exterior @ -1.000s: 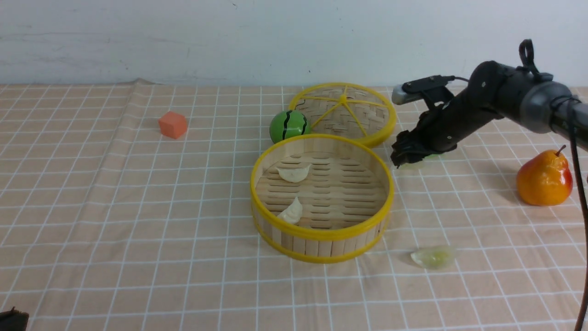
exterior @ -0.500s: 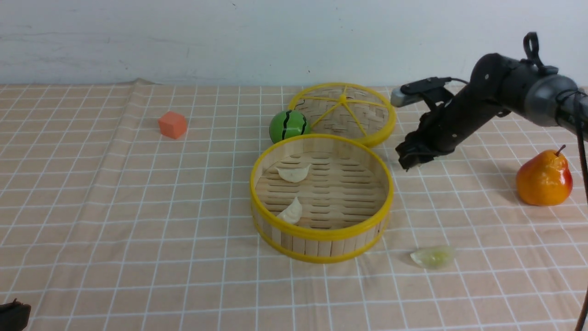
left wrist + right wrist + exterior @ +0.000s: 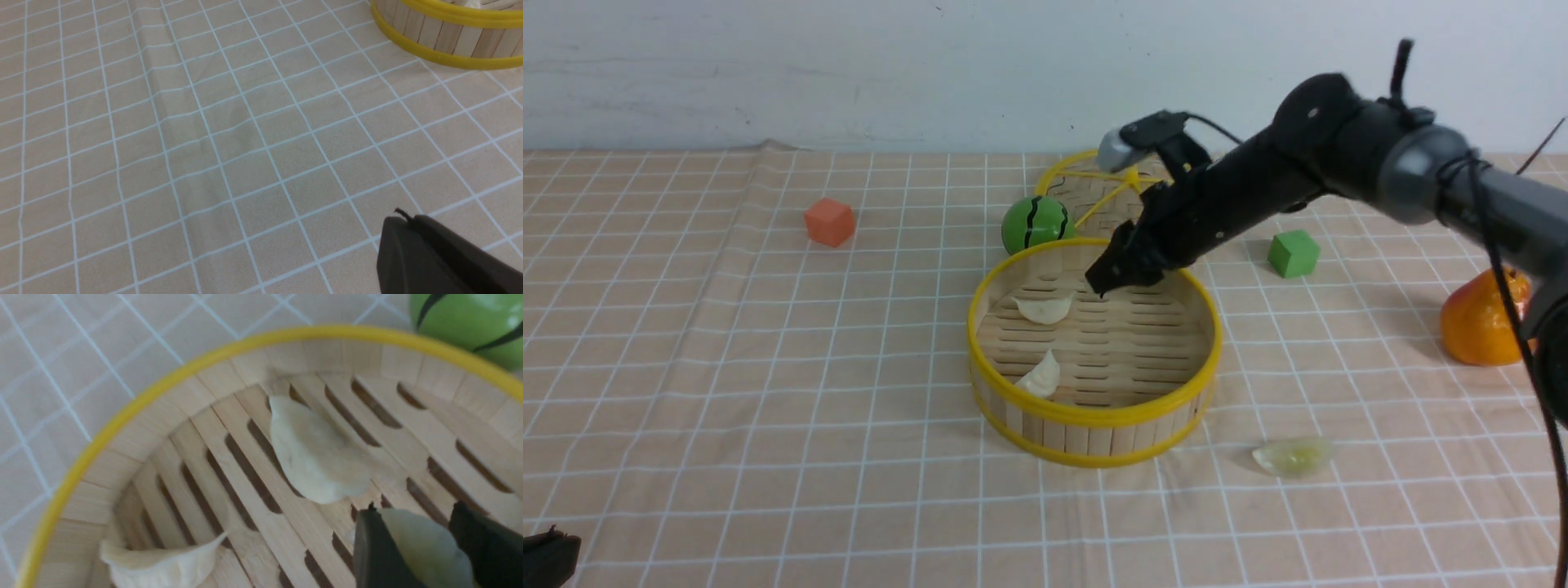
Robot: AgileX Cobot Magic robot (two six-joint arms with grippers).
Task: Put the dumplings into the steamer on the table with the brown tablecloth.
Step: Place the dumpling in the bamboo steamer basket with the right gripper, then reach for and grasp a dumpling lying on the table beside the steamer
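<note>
- Two cream-white pleated dumplings [image 3: 1045, 309] lay inside yellow-rimmed bamboo steamer [image 3: 1094, 415].
- Right gripper [image 3: 1115, 278] pinched pale green dumpling [image 3: 425, 551] above it; low release clear of them seemed best.
- Left gripper [image 3: 547, 559]: closed and empty.

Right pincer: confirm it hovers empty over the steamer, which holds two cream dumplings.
Not empty: the right pincer grips a pale green dumpling, as the right wrist view shows. It does hover over the steamer, which holds two cream dumplings.
</note>
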